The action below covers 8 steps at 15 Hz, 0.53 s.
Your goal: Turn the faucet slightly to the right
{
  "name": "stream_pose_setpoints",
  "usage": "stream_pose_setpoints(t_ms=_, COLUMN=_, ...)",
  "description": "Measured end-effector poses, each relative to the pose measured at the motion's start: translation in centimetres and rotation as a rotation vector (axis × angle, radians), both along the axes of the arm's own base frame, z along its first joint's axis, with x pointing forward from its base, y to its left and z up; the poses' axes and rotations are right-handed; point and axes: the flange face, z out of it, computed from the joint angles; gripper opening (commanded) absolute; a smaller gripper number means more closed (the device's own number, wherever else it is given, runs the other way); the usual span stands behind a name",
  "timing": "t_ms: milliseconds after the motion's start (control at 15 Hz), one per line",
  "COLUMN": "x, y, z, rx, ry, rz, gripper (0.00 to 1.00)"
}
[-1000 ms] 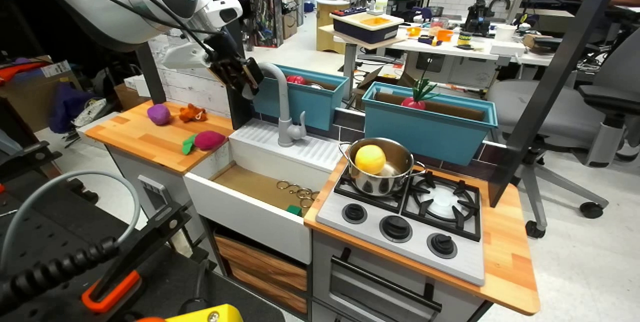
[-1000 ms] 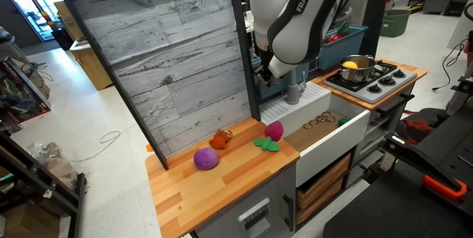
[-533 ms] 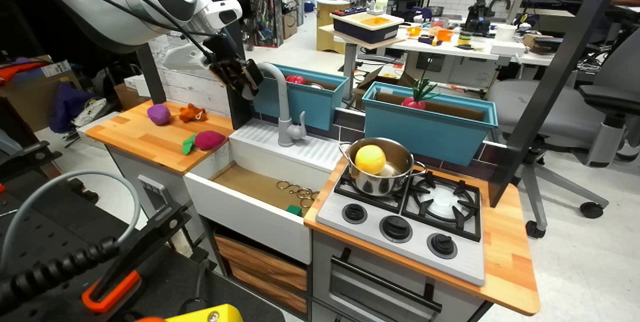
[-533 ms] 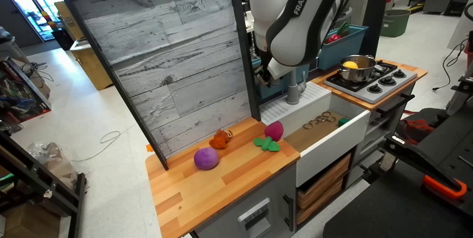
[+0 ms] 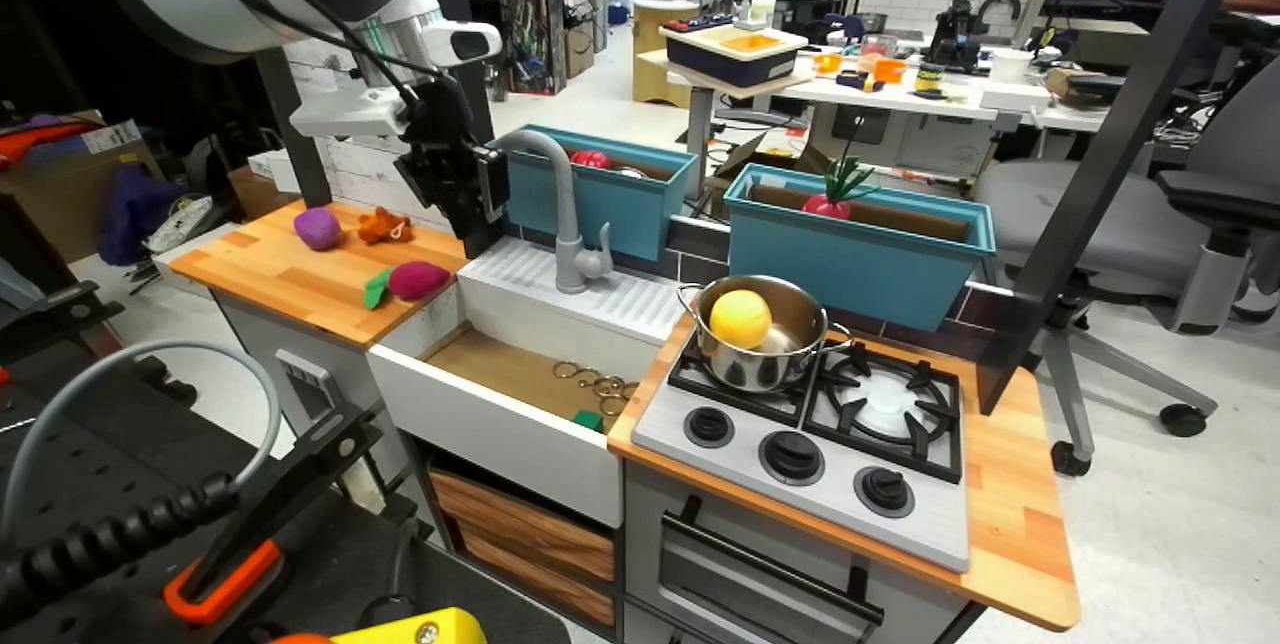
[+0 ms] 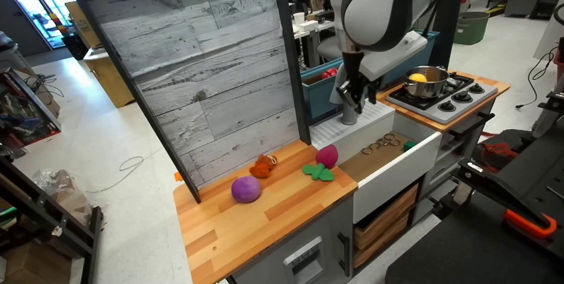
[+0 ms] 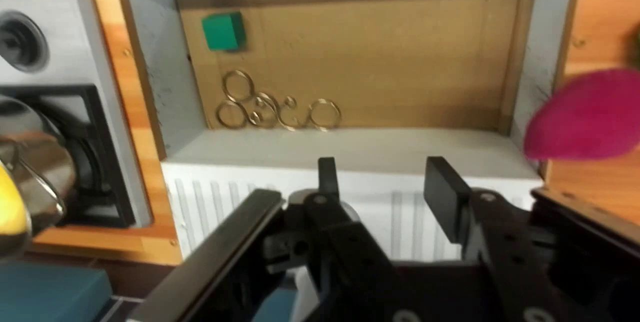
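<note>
Nearest in an exterior view, one grey hob [image 5: 838, 484] carried three black knobs [image 5: 791, 456] and, on one of its two grates [image 5: 812, 392], an upright steel pot [image 5: 750, 367] containing one yellow ball [image 5: 741, 320]. The single white sink [image 5: 510, 439] held one green block [image 5: 588, 419] and several brass-coloured rings [image 7: 275, 107], which overlapped too much for a sure count. Along its rear, one grey faucet [image 5: 567, 194] stood upright on the ridged ledge [image 5: 635, 295], its lever [image 5: 604, 246] on the side nearer the pot. The gripper [image 7: 384, 179] was just beside the spout [image 5: 530, 140]; whether they touched could not be told. In the wrist view its two fingers [image 7: 442, 194] stood apart, the ledge visible between them. Three toys lay on the wooden counter [image 5: 300, 276]: one purple ball [image 5: 318, 229], one orange-brown figure [image 5: 384, 226] and one magenta vegetable [image 5: 418, 280] with green leaves [image 5: 377, 289]. Farther back were two teal planters [image 5: 860, 259]; that behind the hob contained one red radish-like toy [image 5: 827, 208], and its neighbour [image 5: 627, 214] contained red and silvery items [image 5: 592, 160], partly hidden and of unclear number.
</note>
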Motion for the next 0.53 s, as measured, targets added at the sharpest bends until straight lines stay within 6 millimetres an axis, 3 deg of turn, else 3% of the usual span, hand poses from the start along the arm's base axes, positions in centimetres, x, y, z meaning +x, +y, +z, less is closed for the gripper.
stream_pose_setpoints(t_ms=333, x=-2.3, y=-10.1, z=2.3, rx=-0.031, ry=0.199, rz=-0.148, gripper=0.25)
stream_pose_setpoints(t_ms=467, x=-2.8, y=-12.4, z=3.6, rx=-0.019, ry=0.251, rz=-0.155, gripper=0.25)
stream_pose_setpoints(t_ms=533, x=-3.0, y=-12.9, z=4.2, rx=-0.005, ry=0.273, rz=-0.144, gripper=0.39)
